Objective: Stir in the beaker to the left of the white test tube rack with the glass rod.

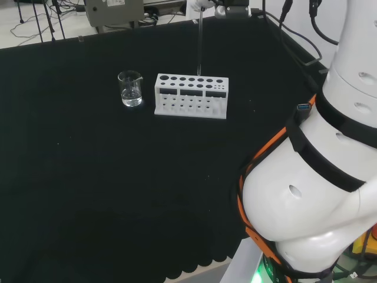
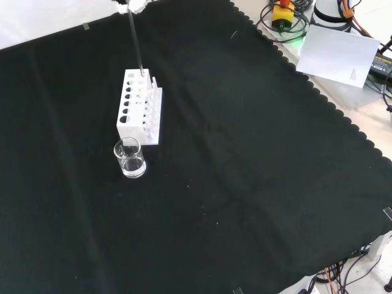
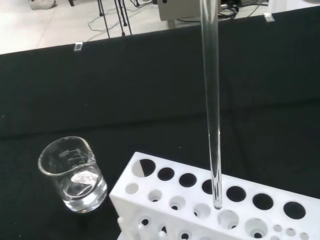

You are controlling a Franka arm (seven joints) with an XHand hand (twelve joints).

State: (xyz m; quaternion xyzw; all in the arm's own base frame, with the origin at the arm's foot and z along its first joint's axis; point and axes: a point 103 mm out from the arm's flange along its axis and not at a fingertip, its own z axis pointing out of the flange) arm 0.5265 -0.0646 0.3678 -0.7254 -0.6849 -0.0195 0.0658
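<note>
1. Head view: the hand (image 1: 203,5) shows at the top edge, too little of it to tell how far its fingers are closed. The glass rod (image 1: 199,41) hangs upright from it over the white test tube rack (image 1: 191,96). The beaker (image 1: 130,88) stands just left of the rack.
2. Front view: the rod's tip is just above the rack's far end; the beaker, nearer, holds a little clear liquid.
3. Wrist view: the rod's lower end hovers above the rack's holes.
</note>
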